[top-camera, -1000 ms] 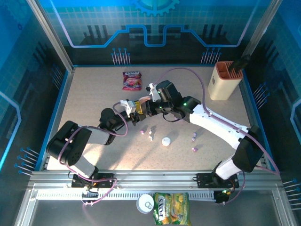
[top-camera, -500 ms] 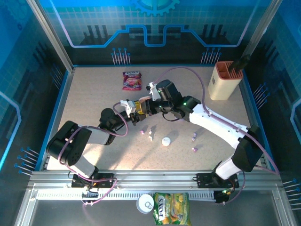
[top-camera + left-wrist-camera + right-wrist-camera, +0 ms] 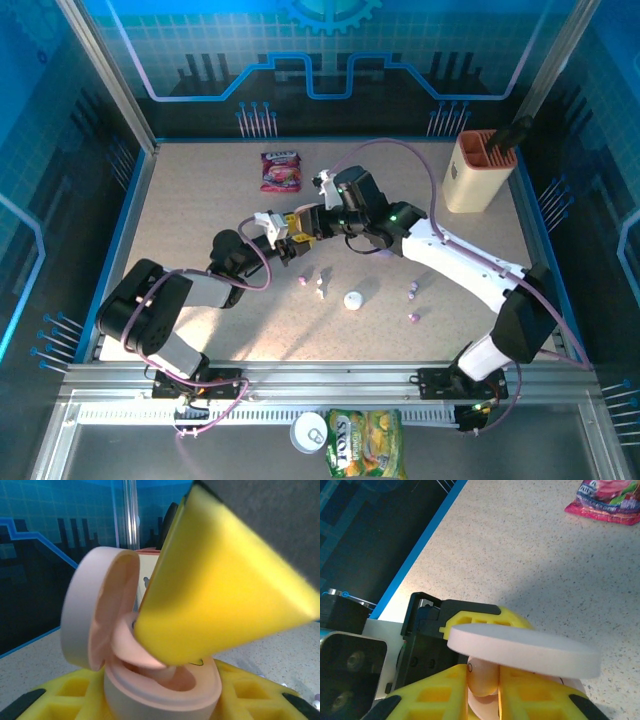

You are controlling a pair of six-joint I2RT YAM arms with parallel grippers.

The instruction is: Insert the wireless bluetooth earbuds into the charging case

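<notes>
Loose earbuds (image 3: 300,282) lie on the table (image 3: 200,200) nearest the bases. Beyond, the left arm stretches low, left gripper (image 3: 278,228) clamped around the open pink charging case (image 3: 150,697); the right arm reaches across, right gripper (image 3: 484,690) pinching a pink earbud (image 3: 481,675) at its cavity

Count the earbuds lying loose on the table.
4: a purple earbud and a white earbud side by side near the middle of the table, and two to their right, the farther earbud and the nearer earbud. Others may be hidden.
</notes>
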